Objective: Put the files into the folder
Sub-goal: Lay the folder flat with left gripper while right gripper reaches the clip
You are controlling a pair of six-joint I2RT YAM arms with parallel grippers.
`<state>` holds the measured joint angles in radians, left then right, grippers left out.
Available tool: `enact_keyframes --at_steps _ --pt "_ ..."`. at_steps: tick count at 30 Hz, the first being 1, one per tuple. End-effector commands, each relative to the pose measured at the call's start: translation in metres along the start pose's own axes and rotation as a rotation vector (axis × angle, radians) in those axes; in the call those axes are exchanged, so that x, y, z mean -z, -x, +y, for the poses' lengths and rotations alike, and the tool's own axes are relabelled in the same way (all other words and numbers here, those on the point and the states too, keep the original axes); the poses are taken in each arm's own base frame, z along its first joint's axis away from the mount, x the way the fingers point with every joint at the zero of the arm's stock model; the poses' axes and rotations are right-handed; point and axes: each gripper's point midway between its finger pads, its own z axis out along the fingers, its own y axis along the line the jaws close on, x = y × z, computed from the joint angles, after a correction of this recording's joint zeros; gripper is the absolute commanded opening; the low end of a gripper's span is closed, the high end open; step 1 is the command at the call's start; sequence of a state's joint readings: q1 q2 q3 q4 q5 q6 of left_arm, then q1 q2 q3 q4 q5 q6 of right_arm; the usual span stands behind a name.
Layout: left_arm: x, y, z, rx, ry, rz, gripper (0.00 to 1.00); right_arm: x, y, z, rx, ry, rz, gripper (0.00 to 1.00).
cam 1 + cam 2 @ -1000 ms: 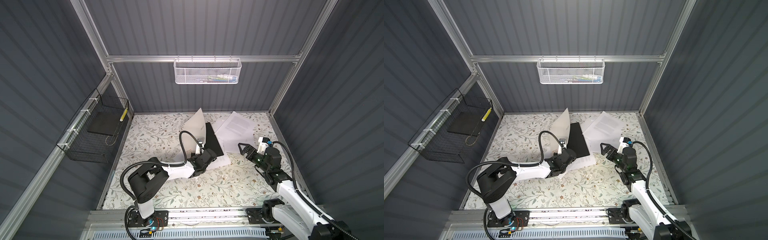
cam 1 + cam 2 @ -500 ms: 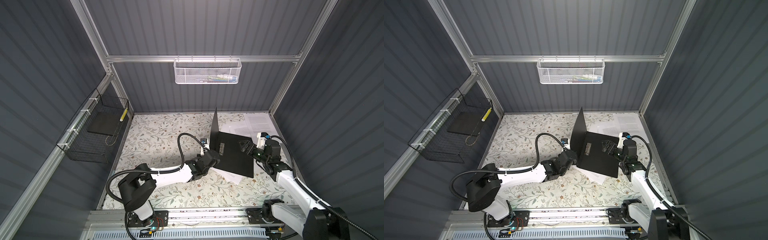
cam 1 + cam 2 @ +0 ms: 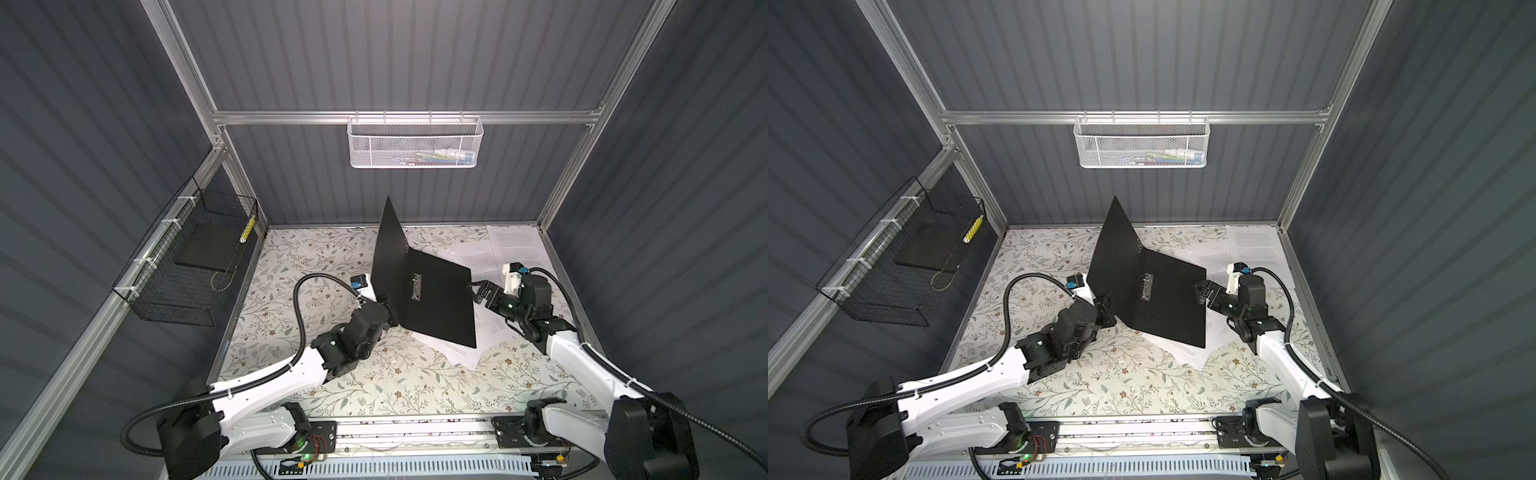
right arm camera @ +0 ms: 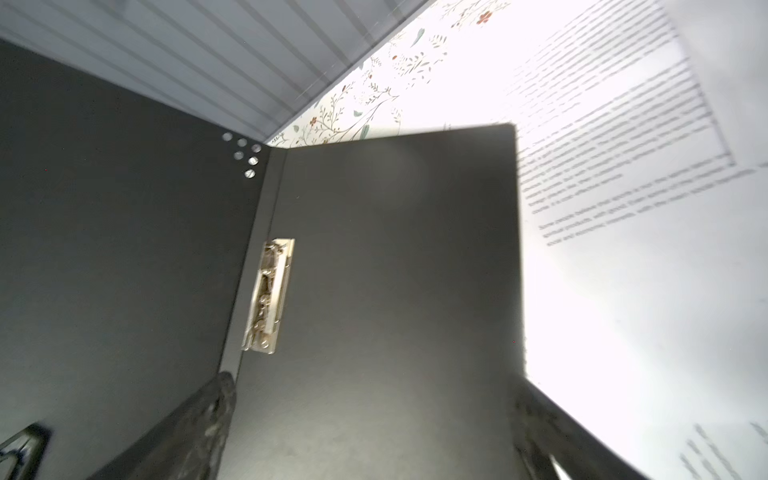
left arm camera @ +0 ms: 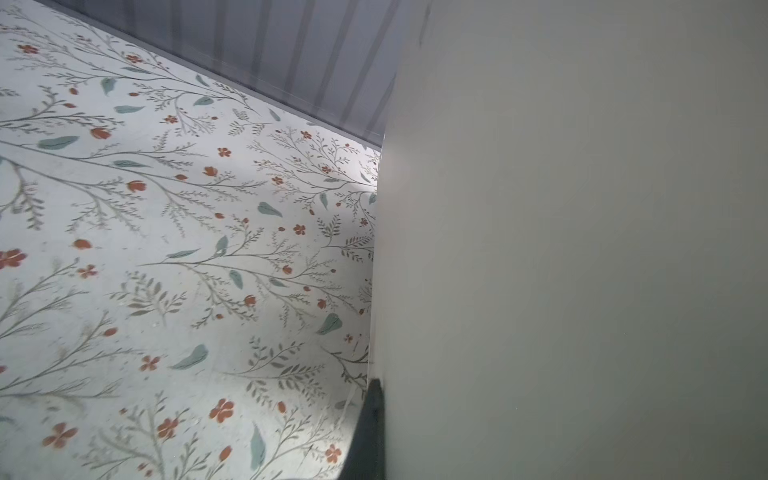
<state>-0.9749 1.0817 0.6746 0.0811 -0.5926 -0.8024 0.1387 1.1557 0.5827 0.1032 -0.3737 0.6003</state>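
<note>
**A:** Top views first. Where does the folder [image 3: 432, 303] sit against the left gripper [image 3: 388, 309]?

**B:** Right in it. The left gripper is clamped on the bottom edge of the raised cover, which stands steeply above it. The other cover slopes down and stretches away toward the right gripper [image 3: 478, 293]. It reads the same in both top views: folder [image 3: 1167, 303], left gripper [image 3: 1106, 309].

**A:** And the right gripper?

**B:** Its jaws are spread wide at the sloping cover's far edge. I can't tell if it touches. The files [image 3: 482, 259] lie on the table beneath and around it, and some are tucked under the sloping cover.

**A:** Arm poses?

**B:** The left arm [image 3: 291, 374] reaches low and long across the floral tabletop [image 3: 316, 257]. The right arm [image 3: 582, 361] is bent, its wrist pointing inward at the folder.

**A:** Left wrist view?

**B:** The cover's grey outside [image 5: 582, 249] presses against one dark finger [image 5: 370, 424]. The tabletop shows on the finger's other side.

**A:** Right wrist view?

**B:** The fingers [image 4: 199, 424] stand far apart, with the folder's black inside [image 4: 395, 270] ahead between them. A metal clip [image 4: 268, 295] sits by the spine, and printed files [image 4: 623, 166] lie past the outer finger.
</note>
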Motion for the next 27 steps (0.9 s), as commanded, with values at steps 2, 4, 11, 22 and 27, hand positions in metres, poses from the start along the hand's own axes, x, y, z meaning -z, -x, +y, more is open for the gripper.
enact_keyframes --at_steps 2,4,11,22,27 --pt "0.022 0.007 0.042 0.048 0.093 -0.056 0.0 -0.014 -0.007 0.012 0.033 0.016 0.041 0.99" --pt "0.029 -0.002 0.065 0.049 0.139 -0.058 0.0 -0.021 -0.014 0.018 0.041 0.024 0.067 0.99" --pt "0.054 -0.019 0.132 0.085 0.289 -0.108 0.0 -0.047 -0.04 0.041 0.065 0.056 0.159 0.98" --pt "0.083 0.001 0.162 0.066 0.444 -0.179 0.9 -0.068 -0.051 0.041 0.032 0.032 0.186 0.96" --pt "0.118 0.053 0.161 0.061 0.537 -0.306 1.0 -0.069 -0.048 0.045 0.038 0.034 0.181 0.96"
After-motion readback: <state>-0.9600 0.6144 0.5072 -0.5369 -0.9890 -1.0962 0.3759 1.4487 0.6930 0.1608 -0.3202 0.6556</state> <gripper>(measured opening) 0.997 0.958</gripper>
